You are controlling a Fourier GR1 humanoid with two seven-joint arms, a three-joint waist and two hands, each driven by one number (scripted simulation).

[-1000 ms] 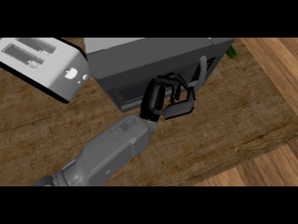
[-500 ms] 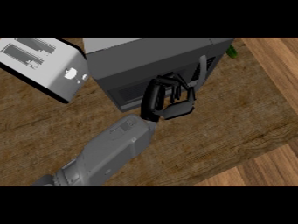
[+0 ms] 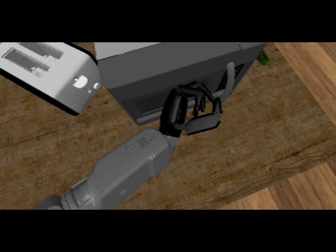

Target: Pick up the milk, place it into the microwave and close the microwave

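Milk shows nowhere on the counter (image 3: 272,142) as your left hand (image 3: 192,112), fingers curled round nothing visible, sits at the microwave (image 3: 163,64) door, likely a stiff, light-swinging panel best pushed near its free edge.

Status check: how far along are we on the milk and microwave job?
Likely done: no milk shows on the counter, so it is probably inside the microwave, though that is hidden. In hand: the left robot hand is at the microwave's front, fingers curled, seemingly pushing the door. Left: the door looks nearly flush; I cannot tell if it is fully shut.
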